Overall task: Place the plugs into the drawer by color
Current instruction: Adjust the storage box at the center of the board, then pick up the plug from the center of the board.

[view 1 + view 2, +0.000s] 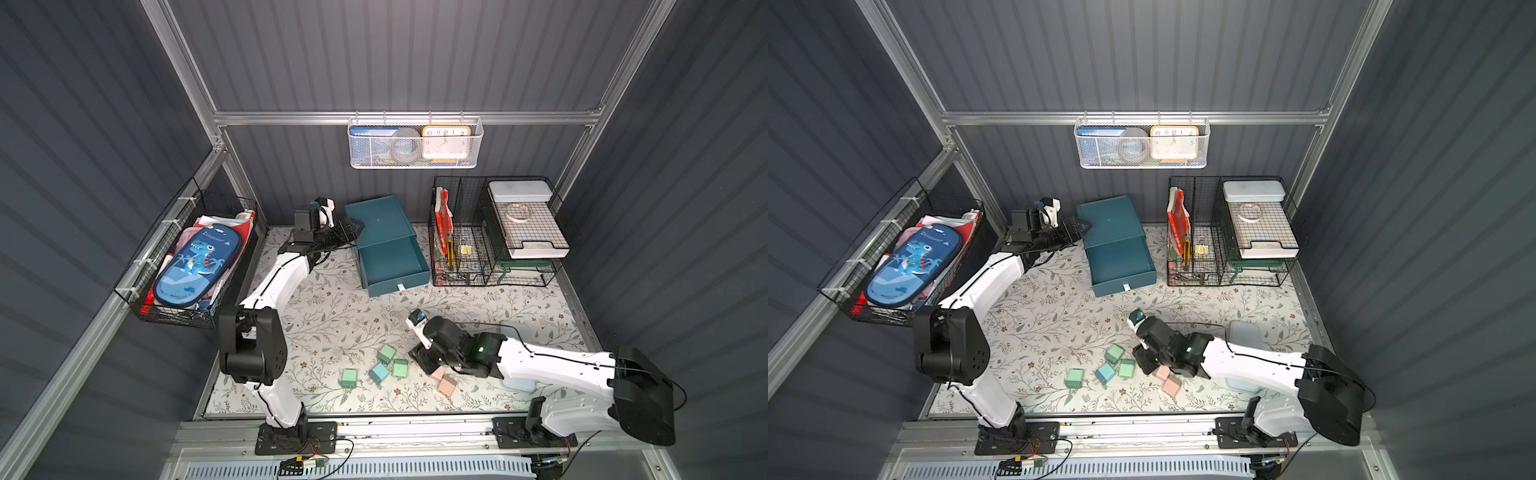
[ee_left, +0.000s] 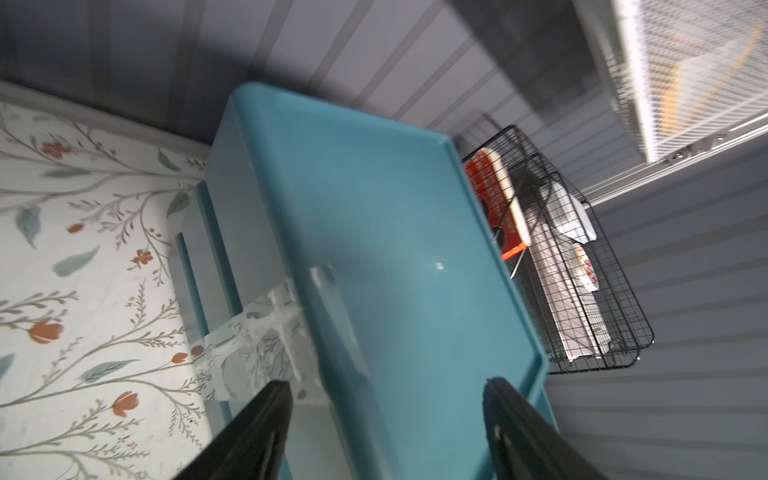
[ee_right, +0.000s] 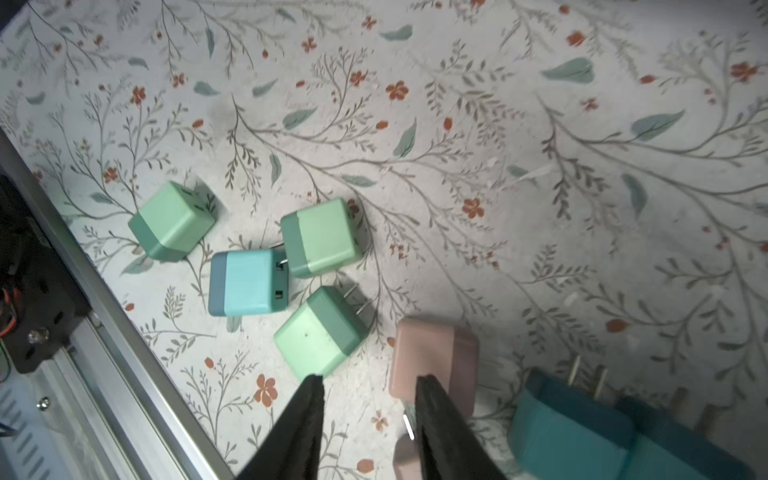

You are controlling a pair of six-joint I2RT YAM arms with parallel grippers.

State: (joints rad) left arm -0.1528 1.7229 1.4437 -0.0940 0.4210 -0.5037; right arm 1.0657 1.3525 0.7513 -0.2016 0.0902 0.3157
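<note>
While plugs (image 1: 386,354) dot the mat (image 1: 332,316), a pencil case (image 1: 195,266) reads "Dinosaur".

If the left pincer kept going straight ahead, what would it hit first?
Most likely the drawer cabinet: its teal top fills the view ahead of the left pincer, whose tips stand open. The wire rack lies farther on. How high it hovers is unclear.

Smooth matt plastic on the plugs (image 3: 320,237), a faint sheen on the teal plastic drawer (image 2: 374,249). Matt floral-printed covering over the surface (image 3: 457,124), slightly scuffed. Thin black metal wire for the racks (image 1: 490,232), brushed metal for the frame rail (image 1: 291,118).
</note>
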